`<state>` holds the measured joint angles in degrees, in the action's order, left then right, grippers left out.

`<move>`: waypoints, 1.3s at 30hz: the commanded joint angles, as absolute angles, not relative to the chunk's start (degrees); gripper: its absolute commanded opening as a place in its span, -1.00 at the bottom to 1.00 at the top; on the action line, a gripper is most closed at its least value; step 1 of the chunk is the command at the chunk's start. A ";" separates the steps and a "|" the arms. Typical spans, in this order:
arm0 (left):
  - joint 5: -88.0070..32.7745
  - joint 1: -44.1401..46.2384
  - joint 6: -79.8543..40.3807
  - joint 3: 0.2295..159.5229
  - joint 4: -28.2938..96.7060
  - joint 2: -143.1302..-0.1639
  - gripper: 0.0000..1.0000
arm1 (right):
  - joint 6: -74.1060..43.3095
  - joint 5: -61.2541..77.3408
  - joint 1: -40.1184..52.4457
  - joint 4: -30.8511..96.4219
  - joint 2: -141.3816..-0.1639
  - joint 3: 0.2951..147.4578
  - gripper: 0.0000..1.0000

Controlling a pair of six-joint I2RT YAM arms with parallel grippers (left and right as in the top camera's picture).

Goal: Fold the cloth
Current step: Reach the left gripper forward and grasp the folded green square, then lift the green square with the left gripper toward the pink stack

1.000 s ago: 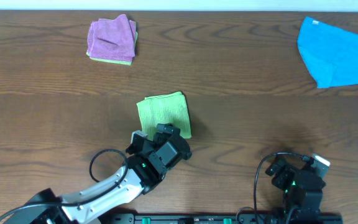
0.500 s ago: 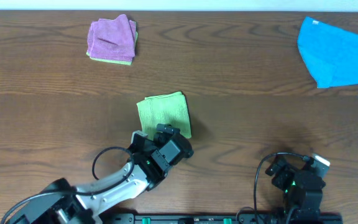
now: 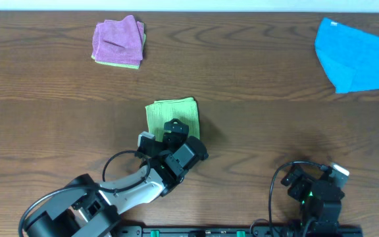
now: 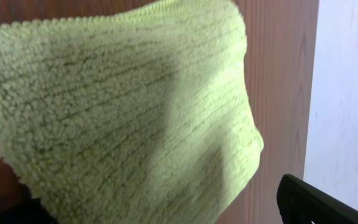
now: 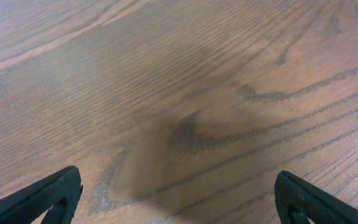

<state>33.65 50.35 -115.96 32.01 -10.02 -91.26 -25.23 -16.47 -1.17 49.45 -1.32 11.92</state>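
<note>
Left hand (image 3: pixel 174 130), jaws apart, hovered over the lower edge of the cloth (image 3: pixel 170 110), centre frame; right hand (image 5: pixel 178 186), likewise apart, parked lower right.

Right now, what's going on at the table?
The left tool hangs over the near part of the lime-green cloth, jaws wide open and gripping nothing. The cloth lies mid-table, already folded into a small rectangle. The right tool sits open above bare wood at the near right of the table. The pink-purple stack and the blue cloth lie along the far side, untouched.
</note>
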 commanded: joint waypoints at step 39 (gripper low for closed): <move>45.34 41.47 -119.35 31.31 -16.10 -68.51 -0.88 | -25.89 -16.88 -1.43 49.60 -0.75 11.40 0.98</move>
